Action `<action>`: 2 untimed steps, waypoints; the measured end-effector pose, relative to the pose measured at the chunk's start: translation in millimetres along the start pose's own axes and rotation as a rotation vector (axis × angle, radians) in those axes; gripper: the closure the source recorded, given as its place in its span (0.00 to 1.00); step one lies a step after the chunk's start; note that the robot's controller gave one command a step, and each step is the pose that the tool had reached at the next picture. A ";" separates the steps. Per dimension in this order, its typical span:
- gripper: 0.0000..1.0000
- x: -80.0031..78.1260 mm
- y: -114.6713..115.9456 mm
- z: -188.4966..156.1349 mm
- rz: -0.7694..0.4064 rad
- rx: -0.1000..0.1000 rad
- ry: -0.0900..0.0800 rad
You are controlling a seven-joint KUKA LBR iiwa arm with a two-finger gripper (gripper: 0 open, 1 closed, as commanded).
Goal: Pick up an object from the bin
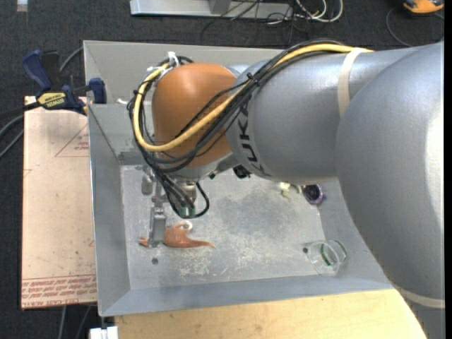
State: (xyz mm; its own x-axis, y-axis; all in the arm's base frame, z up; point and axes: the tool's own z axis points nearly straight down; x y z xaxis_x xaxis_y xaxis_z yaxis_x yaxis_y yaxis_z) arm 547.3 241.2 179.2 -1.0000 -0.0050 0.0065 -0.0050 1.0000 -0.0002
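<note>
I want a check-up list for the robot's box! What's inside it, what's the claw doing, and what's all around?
Surface: grey metal bin, floor scuffed.
Job's things: orange-brown floppy thing lying flat at the floor's front left.
Clutter: clear round thing near the front right corner; small purple thing and small pale thing farther back, beside the arm.
Grippers: gripper down at the floor, at the orange-brown thing's left end; whether it grips cannot be told.
Cables: yellow cable and black ones run along the arm and loop round its orange wrist cover.
Surroundings: dark floor with loose wires behind the bin.
</note>
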 end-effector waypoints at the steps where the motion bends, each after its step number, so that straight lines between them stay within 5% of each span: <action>1: 0.00 -1.9 -1.6 -5.0 0.005 -0.002 -0.007; 2: 0.00 -1.1 -62.2 39.6 0.017 0.003 0.003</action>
State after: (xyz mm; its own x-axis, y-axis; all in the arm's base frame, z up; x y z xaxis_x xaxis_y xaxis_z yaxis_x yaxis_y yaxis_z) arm 548.5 179.0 139.6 -0.9999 0.0123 0.0091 0.0123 0.9999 -0.0032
